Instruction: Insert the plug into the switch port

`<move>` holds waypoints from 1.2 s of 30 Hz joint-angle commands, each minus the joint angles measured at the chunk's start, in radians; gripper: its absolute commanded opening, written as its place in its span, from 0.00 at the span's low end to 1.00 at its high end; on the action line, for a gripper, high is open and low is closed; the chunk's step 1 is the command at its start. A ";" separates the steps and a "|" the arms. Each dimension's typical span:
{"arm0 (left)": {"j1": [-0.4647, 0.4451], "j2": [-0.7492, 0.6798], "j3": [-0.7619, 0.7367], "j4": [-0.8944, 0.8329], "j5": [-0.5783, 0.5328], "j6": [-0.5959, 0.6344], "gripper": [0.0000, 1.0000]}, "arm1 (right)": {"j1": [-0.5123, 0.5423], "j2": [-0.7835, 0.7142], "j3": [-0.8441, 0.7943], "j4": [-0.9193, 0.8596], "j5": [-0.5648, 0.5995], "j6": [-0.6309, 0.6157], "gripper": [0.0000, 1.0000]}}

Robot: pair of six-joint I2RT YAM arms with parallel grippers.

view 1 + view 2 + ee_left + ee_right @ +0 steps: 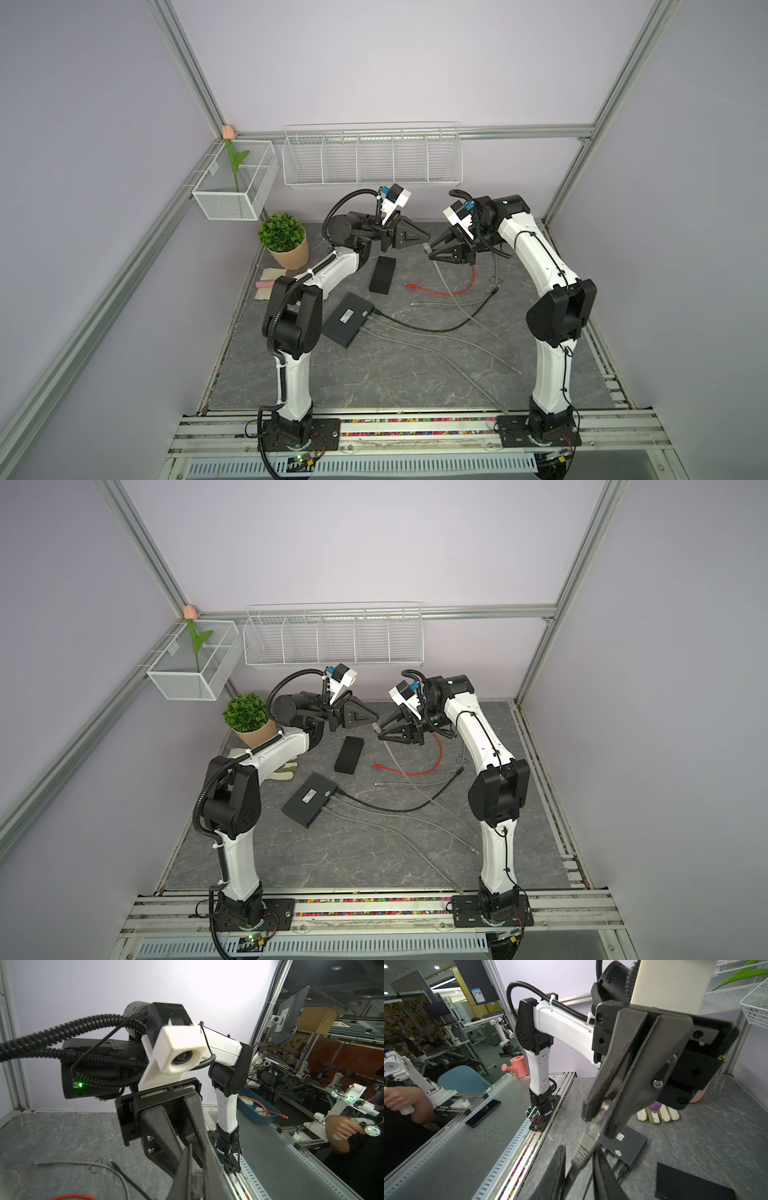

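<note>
Two hands: left hand (428, 238) clamped on plug (586, 1145) tip; right hand (431, 252) narrowly parted, contact unclear.

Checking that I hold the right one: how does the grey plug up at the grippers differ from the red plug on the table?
Pose: the grey plug is raised off the table, its tip pinched in the left gripper; the red plug lies flat on it, untouched. Colour: grey boot and cable against red boot and cable. Shared: neither sits in the switch.
</note>
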State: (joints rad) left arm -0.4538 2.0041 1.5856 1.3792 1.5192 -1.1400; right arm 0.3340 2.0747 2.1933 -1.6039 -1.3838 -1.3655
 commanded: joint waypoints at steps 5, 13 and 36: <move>0.000 -0.001 0.046 0.034 -0.011 -0.039 0.29 | 0.021 -0.063 -0.024 -0.169 0.004 -0.042 0.15; 0.099 -0.051 -0.019 0.033 -0.253 -0.058 0.99 | 0.055 -0.172 -0.132 0.248 0.251 0.394 0.07; 0.047 -0.251 -0.269 -0.863 -0.784 0.570 0.92 | 0.321 -0.667 -0.899 1.624 1.559 0.880 0.07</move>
State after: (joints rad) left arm -0.3737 1.7317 1.2980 0.5552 0.7486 -0.6064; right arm 0.6323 1.4120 1.3022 -0.0986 0.0296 -0.4683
